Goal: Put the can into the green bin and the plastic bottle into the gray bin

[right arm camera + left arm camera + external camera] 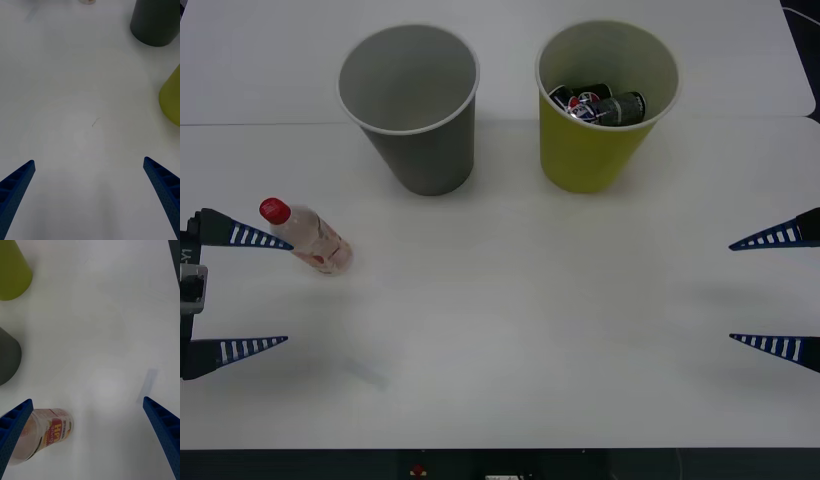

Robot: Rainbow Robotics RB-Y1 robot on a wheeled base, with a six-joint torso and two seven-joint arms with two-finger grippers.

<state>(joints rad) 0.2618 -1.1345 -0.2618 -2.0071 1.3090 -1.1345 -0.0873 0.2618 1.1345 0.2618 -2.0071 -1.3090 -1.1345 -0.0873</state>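
The plastic bottle, clear with a red cap and an orange-red label, is on the white table at the left, its cap below the far finger of my open left gripper. In the left wrist view the bottle lies well below one finger of that gripper, off to one side of the gap. The gray bin stands upright at the back with nothing in it. Beside it, the green bin holds dark cans. My right gripper stands open at the right edge, holding nothing.
The right wrist view has bare tabletop between the fingers of the right gripper, with the gray bin and green bin ahead. A seam between table tops runs behind the bins. The front table edge is near.
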